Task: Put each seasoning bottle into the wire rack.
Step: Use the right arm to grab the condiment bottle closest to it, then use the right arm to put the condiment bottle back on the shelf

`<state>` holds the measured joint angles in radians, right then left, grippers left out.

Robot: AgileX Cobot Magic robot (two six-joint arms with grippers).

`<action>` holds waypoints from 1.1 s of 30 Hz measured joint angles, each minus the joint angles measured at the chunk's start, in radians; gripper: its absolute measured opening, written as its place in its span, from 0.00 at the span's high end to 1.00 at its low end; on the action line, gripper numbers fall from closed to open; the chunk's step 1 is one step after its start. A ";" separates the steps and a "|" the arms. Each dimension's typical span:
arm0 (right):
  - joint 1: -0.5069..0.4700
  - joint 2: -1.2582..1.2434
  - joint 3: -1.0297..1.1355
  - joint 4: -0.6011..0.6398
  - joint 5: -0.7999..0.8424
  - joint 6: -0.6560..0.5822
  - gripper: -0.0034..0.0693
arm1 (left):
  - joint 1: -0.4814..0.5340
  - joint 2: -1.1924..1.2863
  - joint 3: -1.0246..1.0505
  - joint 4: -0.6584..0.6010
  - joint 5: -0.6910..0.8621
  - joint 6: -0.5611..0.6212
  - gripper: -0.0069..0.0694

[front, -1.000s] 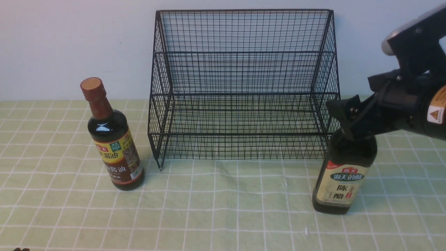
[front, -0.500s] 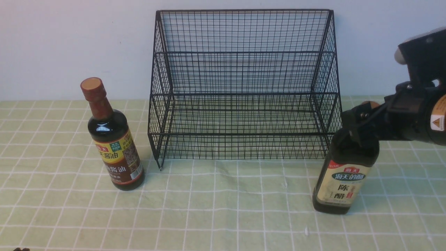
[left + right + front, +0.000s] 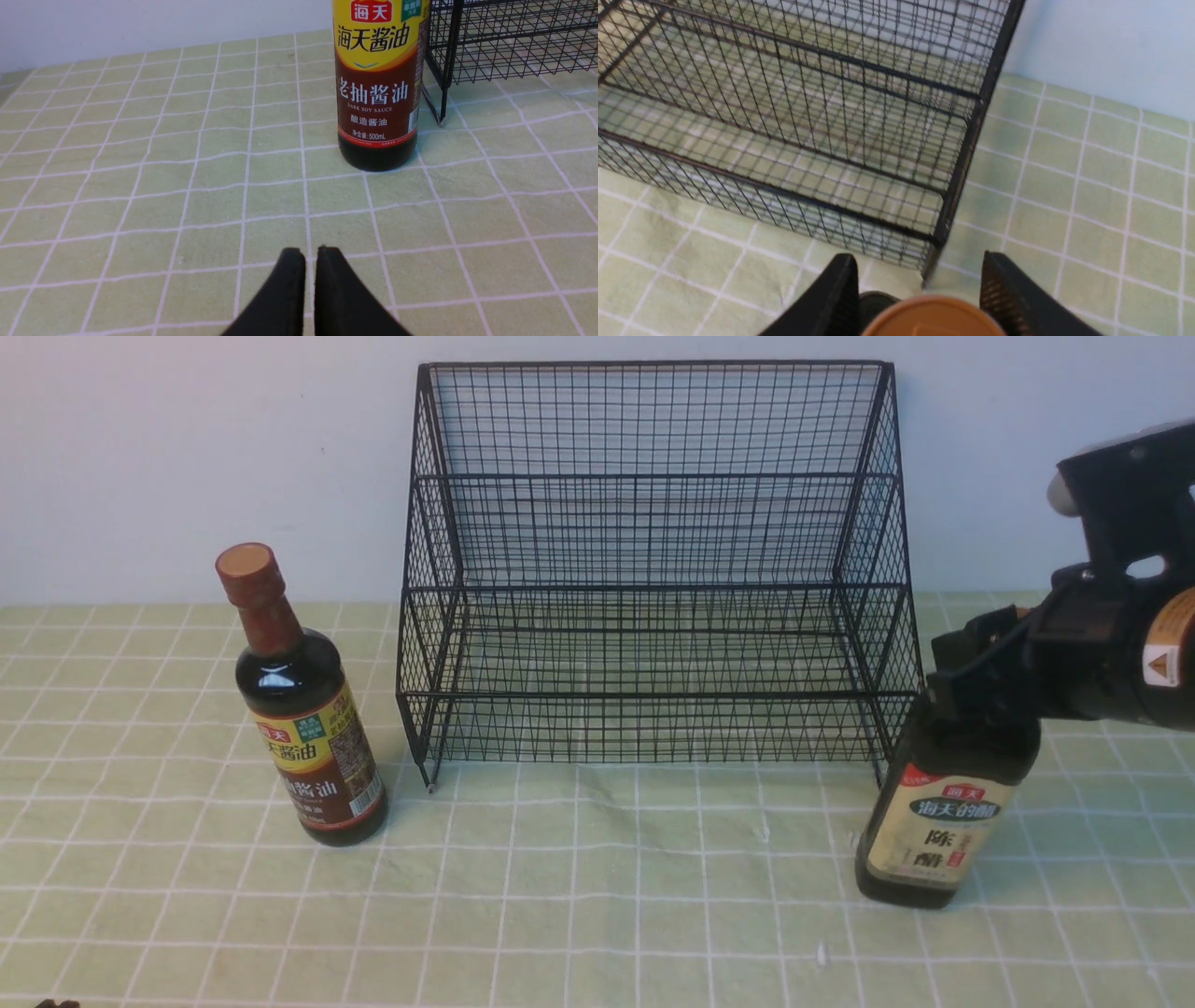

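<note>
- The left gripper (image 3: 310, 253) is pointing forward and low, with its two black fingers (image 3: 285, 289) pressing together.
- The right arm (image 3: 1116, 653) is reaching in from the right, with its wrist angling downward.
- The right gripper (image 3: 918, 256) is holding its fingers apart, straddling the tan cap (image 3: 931, 317); whether they are gripping it is unclear.

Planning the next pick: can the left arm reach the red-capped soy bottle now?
Probably yes: the left gripper faces the soy bottle with only bare cloth between, the wire rack off to one side. Its shut jaws must open first.
</note>
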<state>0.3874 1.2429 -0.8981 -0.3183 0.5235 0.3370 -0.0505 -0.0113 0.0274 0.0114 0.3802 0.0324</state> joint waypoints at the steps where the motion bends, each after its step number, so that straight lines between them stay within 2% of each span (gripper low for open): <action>1: 0.000 -0.009 -0.010 0.000 0.036 -0.004 0.52 | 0.000 0.000 0.000 0.000 0.000 0.000 0.89; 6: -0.001 -0.078 -0.106 -0.003 0.179 -0.042 0.52 | 0.000 0.000 0.000 0.000 0.000 0.000 0.89; 12: -0.001 -0.109 -0.277 0.001 0.229 -0.121 0.52 | 0.000 0.000 0.000 0.000 0.000 0.000 0.89; 21: -0.001 -0.004 -0.481 -0.005 0.117 -0.175 0.52 | 0.000 0.000 0.000 0.000 0.000 0.000 0.89; 33: -0.001 0.392 -0.857 -0.005 0.043 -0.182 0.52 | 0.000 0.000 0.000 0.000 0.000 0.000 0.89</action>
<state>0.3867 1.6348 -1.7548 -0.3234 0.5661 0.1549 -0.0505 -0.0113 0.0274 0.0114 0.3802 0.0324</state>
